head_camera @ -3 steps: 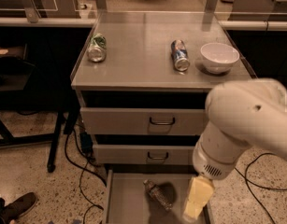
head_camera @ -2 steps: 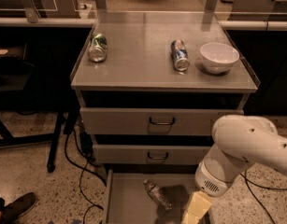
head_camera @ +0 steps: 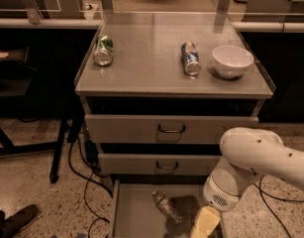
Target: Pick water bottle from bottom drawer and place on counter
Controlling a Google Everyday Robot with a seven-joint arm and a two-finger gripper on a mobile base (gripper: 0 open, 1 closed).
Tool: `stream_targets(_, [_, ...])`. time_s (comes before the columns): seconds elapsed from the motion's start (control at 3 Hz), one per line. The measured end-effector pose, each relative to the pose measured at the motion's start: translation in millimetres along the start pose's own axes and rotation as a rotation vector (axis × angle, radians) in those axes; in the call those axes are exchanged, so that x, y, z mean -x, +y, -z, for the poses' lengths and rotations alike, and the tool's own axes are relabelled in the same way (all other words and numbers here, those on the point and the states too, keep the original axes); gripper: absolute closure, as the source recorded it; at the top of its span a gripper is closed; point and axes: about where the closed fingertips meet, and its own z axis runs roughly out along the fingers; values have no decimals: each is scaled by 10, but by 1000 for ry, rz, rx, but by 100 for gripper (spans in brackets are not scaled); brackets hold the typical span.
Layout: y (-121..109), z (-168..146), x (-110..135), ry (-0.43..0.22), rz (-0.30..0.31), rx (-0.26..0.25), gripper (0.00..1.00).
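The water bottle point(head_camera: 166, 206) lies on its side in the open bottom drawer point(head_camera: 134, 214), cap toward the back left. My gripper point(head_camera: 203, 223) hangs at the lower right of the frame, over the drawer's right part, just right of the bottle and apart from it. The white arm point(head_camera: 255, 162) rises from it to the right. The counter point(head_camera: 151, 58) is the grey top of the cabinet, above the two shut upper drawers.
On the counter lie a green can point(head_camera: 103, 50) at the left, a blue can point(head_camera: 190, 58) at the middle right, and a white bowl point(head_camera: 232, 61) at the right. Cables point(head_camera: 84, 182) trail on the floor left of the cabinet. A shoe point(head_camera: 15, 222) shows at bottom left.
My arm has dropped lower in the view, uncovering the drawer fronts. The gripper sits lower beside the bottle. The bottle has not moved.
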Motion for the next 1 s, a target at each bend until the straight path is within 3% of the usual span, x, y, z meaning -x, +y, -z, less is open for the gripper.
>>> stream_targets(0.33, [-59,-136,-64,-33,-17,31,0])
stream_targets(0.67, [-444,-400,-373,-133,-145,46,0])
stream_targets(1.0, [-818,-813,-636,-192,-245,78,0])
